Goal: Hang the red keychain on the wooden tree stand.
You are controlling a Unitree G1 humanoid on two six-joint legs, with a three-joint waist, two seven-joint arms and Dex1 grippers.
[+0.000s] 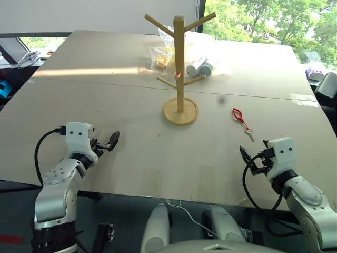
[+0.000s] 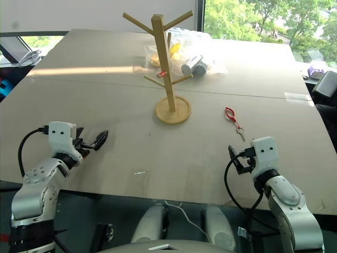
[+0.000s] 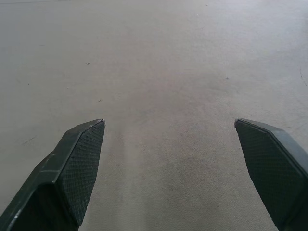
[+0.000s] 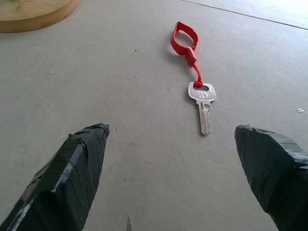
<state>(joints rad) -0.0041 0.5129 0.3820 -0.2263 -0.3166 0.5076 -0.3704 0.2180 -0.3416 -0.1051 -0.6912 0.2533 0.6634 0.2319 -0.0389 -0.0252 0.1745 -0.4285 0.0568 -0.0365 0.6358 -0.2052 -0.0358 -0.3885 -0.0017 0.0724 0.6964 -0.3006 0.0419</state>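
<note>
The red keychain (image 1: 239, 117) lies flat on the table (image 1: 105, 95), to the right of the wooden tree stand (image 1: 179, 63). In the right wrist view its red loop (image 4: 185, 41) lies farther off and its silver key (image 4: 203, 103) nearer. My right gripper (image 4: 171, 127) is open, low over the table, a short way short of the key and apart from it; the stand's round base (image 4: 33, 12) shows at one corner. My left gripper (image 1: 111, 140) hovers open over bare table at the near left, holding nothing. The stand is upright near the table's middle.
Clear plastic bags (image 1: 184, 58) holding small items lie just behind the stand. A strip of tape (image 1: 304, 99) sits at the table's right edge, with a dark chair (image 1: 326, 87) beyond it. The table's front edge runs right under both arms.
</note>
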